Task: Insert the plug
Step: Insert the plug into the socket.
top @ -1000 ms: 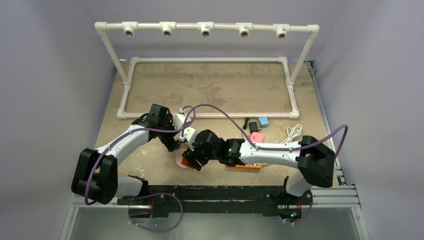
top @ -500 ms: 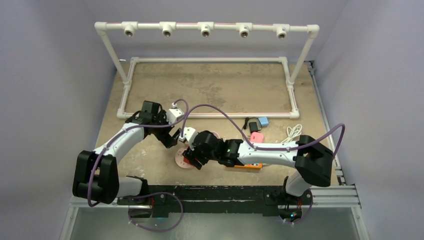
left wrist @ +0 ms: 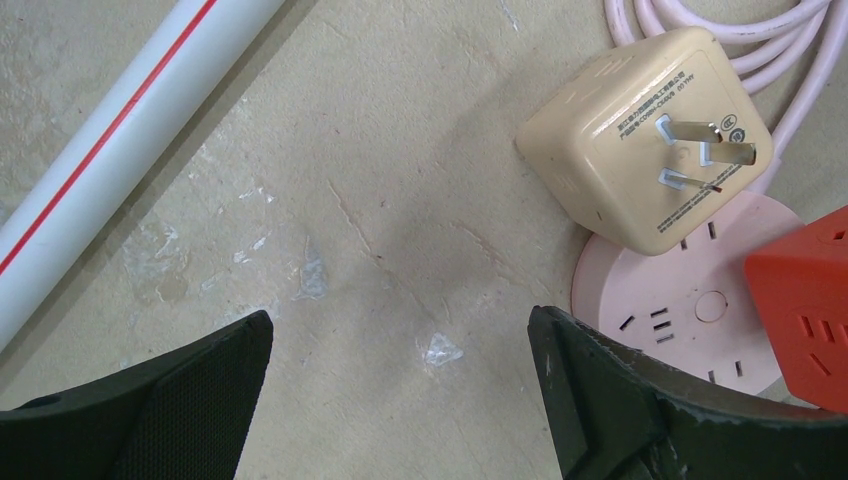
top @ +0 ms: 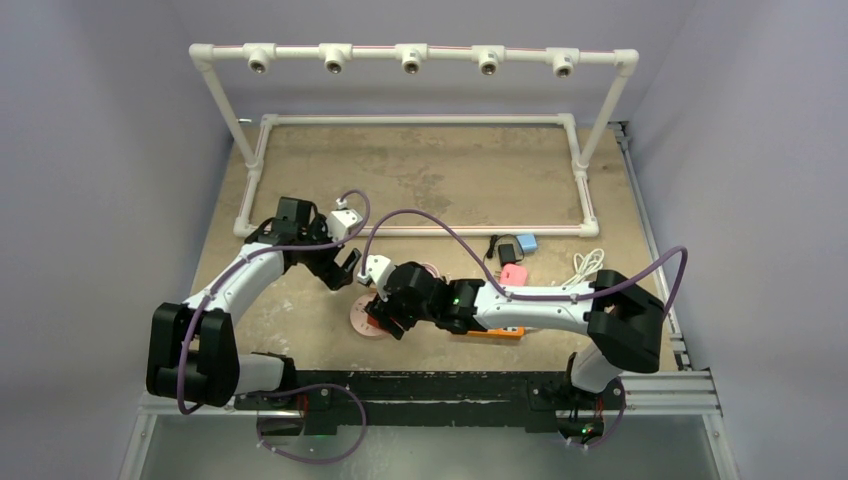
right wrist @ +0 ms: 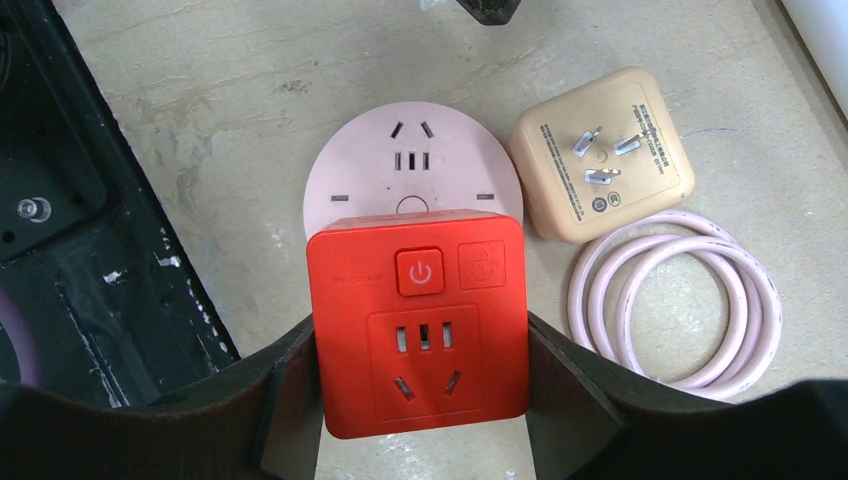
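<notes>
Right gripper pinches the red square plastic socket adapter by two opposite sides, face up, overlapping one edge of the round pink power socket on the tan table. The beige cube plug, prongs upward, lies just beside that socket, next to a coiled pink cable. Left gripper hangs spread wide and empty, the beige plug beyond its fingertips.
</notes>
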